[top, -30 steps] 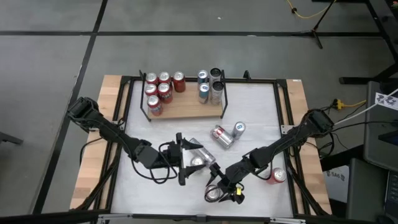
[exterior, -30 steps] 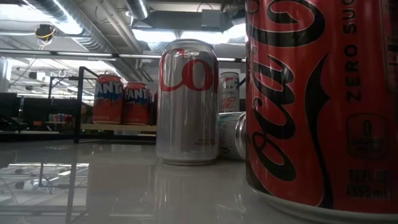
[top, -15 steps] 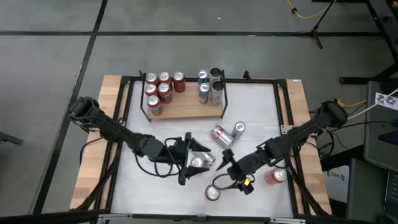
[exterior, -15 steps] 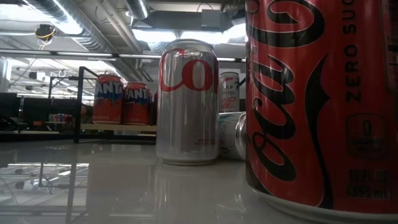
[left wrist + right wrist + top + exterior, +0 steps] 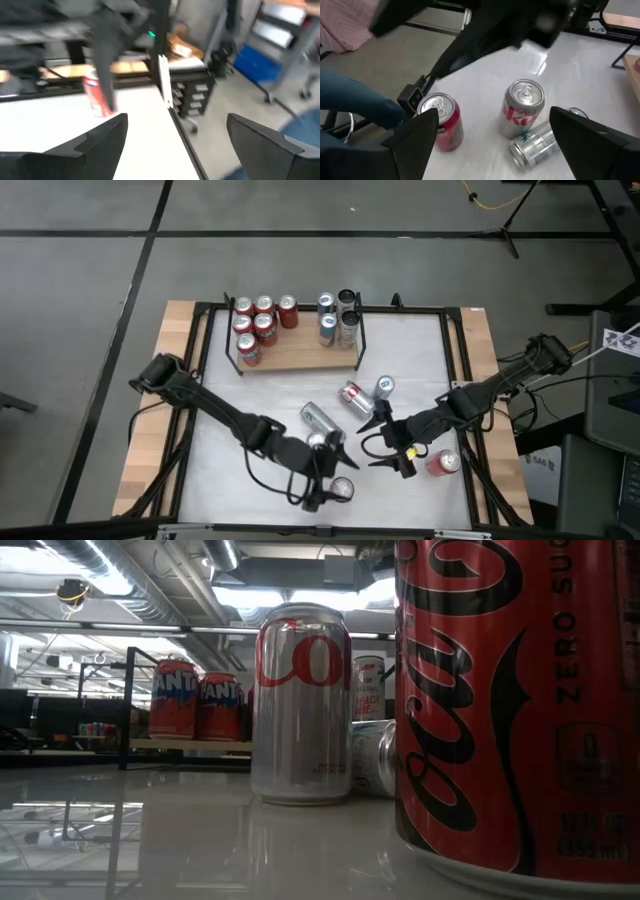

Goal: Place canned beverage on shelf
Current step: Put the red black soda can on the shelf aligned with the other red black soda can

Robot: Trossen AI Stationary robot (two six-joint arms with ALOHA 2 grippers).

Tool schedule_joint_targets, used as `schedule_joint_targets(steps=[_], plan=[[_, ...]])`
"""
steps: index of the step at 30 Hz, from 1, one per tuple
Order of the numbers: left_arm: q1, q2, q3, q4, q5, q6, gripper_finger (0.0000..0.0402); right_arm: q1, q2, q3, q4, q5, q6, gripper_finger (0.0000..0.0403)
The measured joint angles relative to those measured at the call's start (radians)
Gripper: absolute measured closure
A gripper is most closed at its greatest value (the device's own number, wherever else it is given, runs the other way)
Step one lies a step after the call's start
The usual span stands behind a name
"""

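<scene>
Clearly, red can (image 5: 515,700) reads "ZERO SU"; orange cans (image 5: 196,698) "Fanta".

From straight overhead we take in the whole table (image 5: 420,360). At tabletop height we look level across it, very close to a red can (image 5: 520,700). Our wrist cameras look past each arm's fingers; the right's silver can (image 5: 522,107) perhaps matches the low view's.

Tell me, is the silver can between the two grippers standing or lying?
Lying. In the high view the silver can shows its long side on the table, not its round top.
</scene>
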Motion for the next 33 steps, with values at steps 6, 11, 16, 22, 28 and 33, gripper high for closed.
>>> schedule_joint_targets(steps=[6, 11, 16, 22, 28, 33], plan=[[-0.023, 0.064, 0.004, -0.031, 0.026, 0.035, 0.0068, 0.000, 0.005, 0.000, -0.006, -0.002, 0.057, 0.0031], [-0.032, 0.085, 0.004, -0.024, -0.016, 0.034, 0.0068, 0.000, 0.005, 0.000, -0.006, -0.002, 0.073, 0.0031], [-0.032, 0.088, 0.004, -0.024, -0.026, -0.018, 0.0068, 0.000, 0.005, 0.000, -0.006, -0.002, 0.073, 0.0031], [-0.032, 0.090, 0.004, -0.022, 0.003, 0.003, 0.0068, 0.000, 0.005, 0.000, -0.006, -0.002, 0.073, 0.0031], [-0.032, 0.090, 0.004, -0.022, 0.043, 0.216, 0.0068, 0.000, 0.006, 0.000, -0.006, -0.002, 0.073, 0.0031], [-0.019, 0.100, 0.004, -0.032, 0.047, 0.264, 0.0068, 0.000, 0.006, 0.000, -0.006, 0.015, 0.073, 0.0031]])
